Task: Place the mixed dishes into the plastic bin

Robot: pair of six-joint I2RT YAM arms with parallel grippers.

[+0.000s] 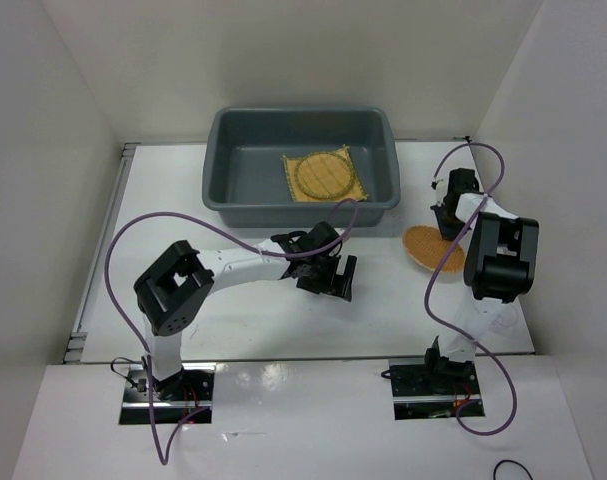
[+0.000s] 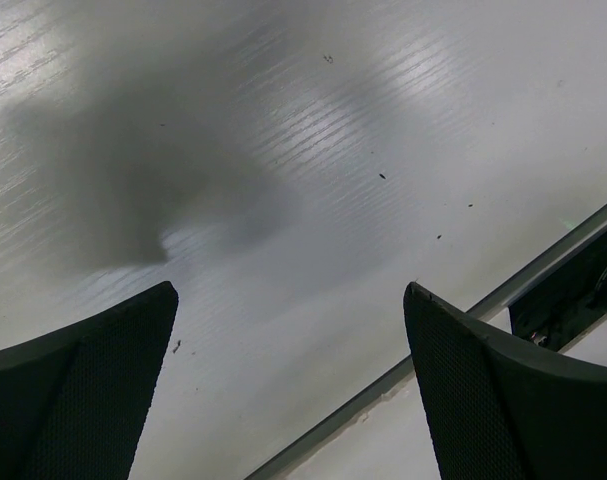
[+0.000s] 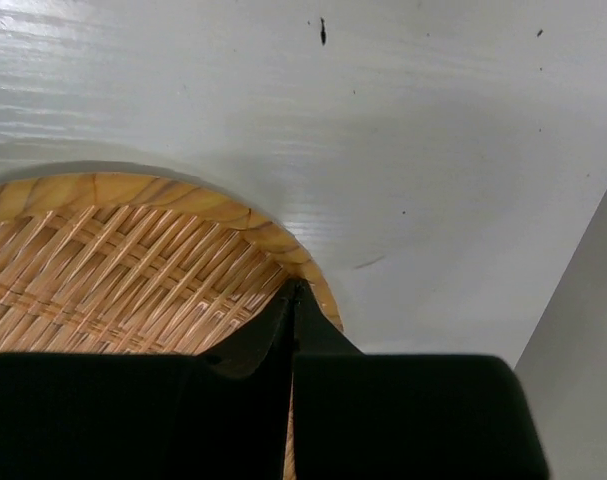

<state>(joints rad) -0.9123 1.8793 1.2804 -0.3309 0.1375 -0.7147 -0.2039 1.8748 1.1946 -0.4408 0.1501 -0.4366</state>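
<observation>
The grey plastic bin point(image 1: 213, 160) stands at the back of the table. Inside it lies the square yellow woven mat point(image 1: 292, 163) with the round yellow disc point(image 1: 326, 176) on top. The orange woven disc point(image 1: 423, 245) is on the table at the right, and also shows in the right wrist view point(image 3: 103, 260). My right gripper point(image 1: 445, 228) is shut on the orange disc's rim point(image 3: 295, 290). My left gripper point(image 1: 335, 276) is open and empty above bare table just in front of the bin point(image 2: 288, 290). No clear cups are in view.
White walls enclose the table on the left, back and right. The table's front edge strip point(image 2: 403, 370) lies below my left gripper. Purple cables point(image 1: 123, 250) loop over both arms.
</observation>
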